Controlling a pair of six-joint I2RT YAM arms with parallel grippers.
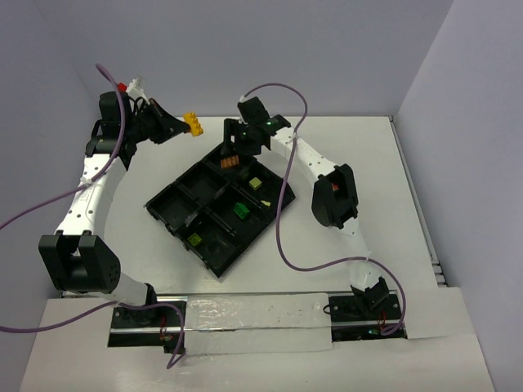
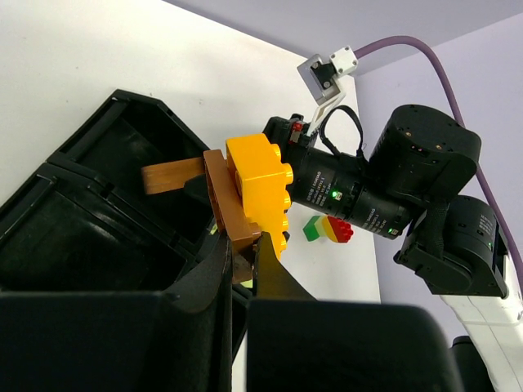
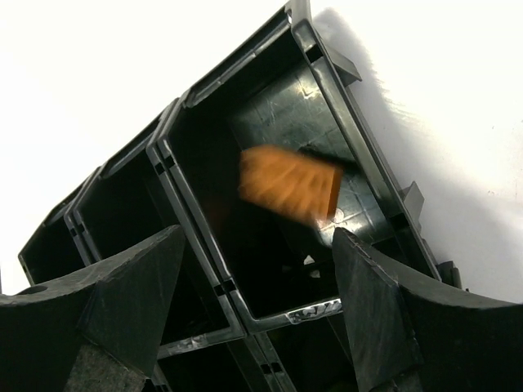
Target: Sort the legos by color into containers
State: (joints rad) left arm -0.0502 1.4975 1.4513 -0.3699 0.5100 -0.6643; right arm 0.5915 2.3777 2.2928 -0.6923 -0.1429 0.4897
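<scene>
The black tray [image 1: 173,198] lies mid-table. My left gripper [image 1: 180,126] hovers beyond its far left corner, shut on a yellow brick [image 1: 194,123]. In the left wrist view the fingertips [image 2: 274,257] pinch a brown-orange plate [image 2: 222,200] with the yellow brick [image 2: 261,181] stuck on it. My right gripper [image 1: 238,140] is open over the tray's far compartment. An orange brick [image 3: 290,184], blurred, is falling into that compartment [image 3: 359,155] between and beyond the open fingers [image 3: 131,286]; it also shows in the top view [image 1: 231,160]. Other compartments hold a pale yellow-green brick [image 1: 257,184], a green brick [image 1: 242,210] and a yellow-green one [image 1: 196,239].
A small green, yellow and red cluster of bricks [image 2: 328,229] lies on the white table beyond the right wrist. Purple cables [image 1: 282,237] loop over the tray's right side and off the left arm. Walls close the table at the back and both sides.
</scene>
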